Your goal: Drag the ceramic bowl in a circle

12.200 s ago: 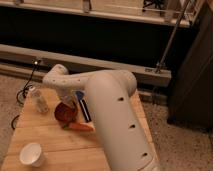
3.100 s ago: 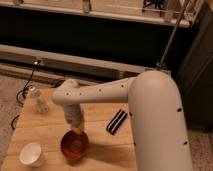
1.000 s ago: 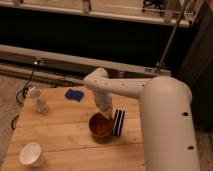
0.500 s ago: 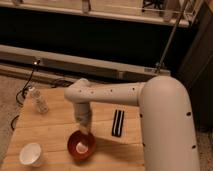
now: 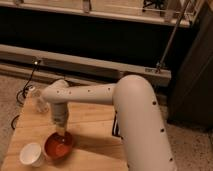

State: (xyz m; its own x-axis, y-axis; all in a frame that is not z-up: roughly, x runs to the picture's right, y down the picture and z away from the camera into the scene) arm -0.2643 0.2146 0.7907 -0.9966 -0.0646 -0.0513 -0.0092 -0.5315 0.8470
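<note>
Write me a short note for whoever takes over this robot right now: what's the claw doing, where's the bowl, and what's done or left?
Gripper: lowered into the ceramic bowl, at its far edge.
Ceramic bowl: near the front left of the wooden table, beside the white cup on its left.
Done: the bowl has swept from the table's middle round to the front left.
Left: finish the circle without knocking the cup or the clear bottle at the back left.
</note>
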